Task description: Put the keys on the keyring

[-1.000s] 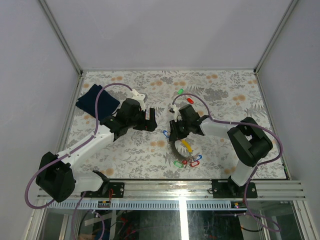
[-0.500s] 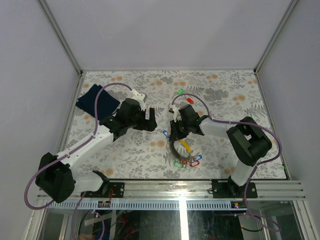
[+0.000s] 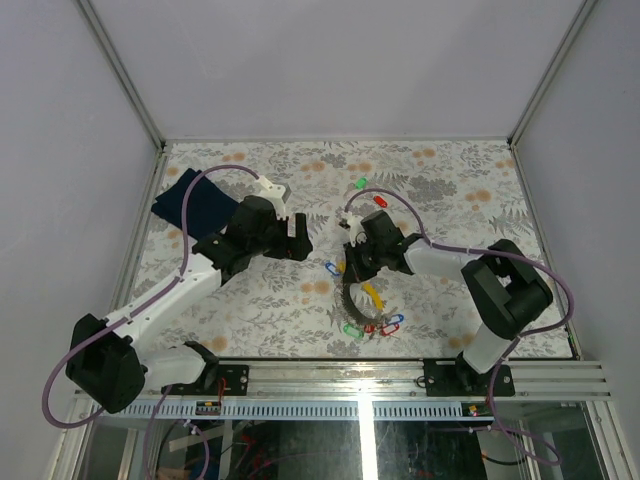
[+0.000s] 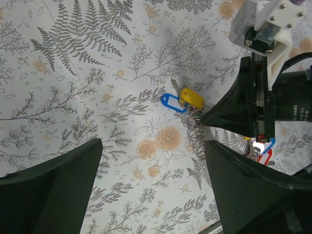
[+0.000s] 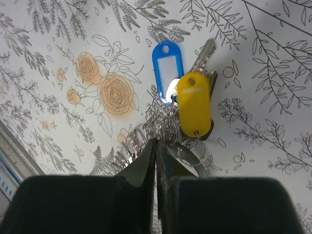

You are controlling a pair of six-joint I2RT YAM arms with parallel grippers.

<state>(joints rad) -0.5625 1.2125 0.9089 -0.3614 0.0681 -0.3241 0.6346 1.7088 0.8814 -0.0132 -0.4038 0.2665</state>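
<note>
right gripper: pressed together at keyring chain, hold unclear | yellow-tagged key: just beyond fingertips, lengthwise along fingers | left gripper: spread wide, farther off

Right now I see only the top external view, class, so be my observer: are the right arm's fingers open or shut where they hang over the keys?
Observer: Shut. The right wrist view shows the right fingers pressed together, with their tips at the silvery coil of the keyring. I cannot tell whether they pinch it.
Operator: What lies just past those tips?
Observer: A yellow tag beside a blue tag, with a silver key poking out behind the yellow one.
Operator: And the left fingers?
Observer: In the left wrist view the left fingers stand wide apart, holding nothing, above the floral table.
</note>
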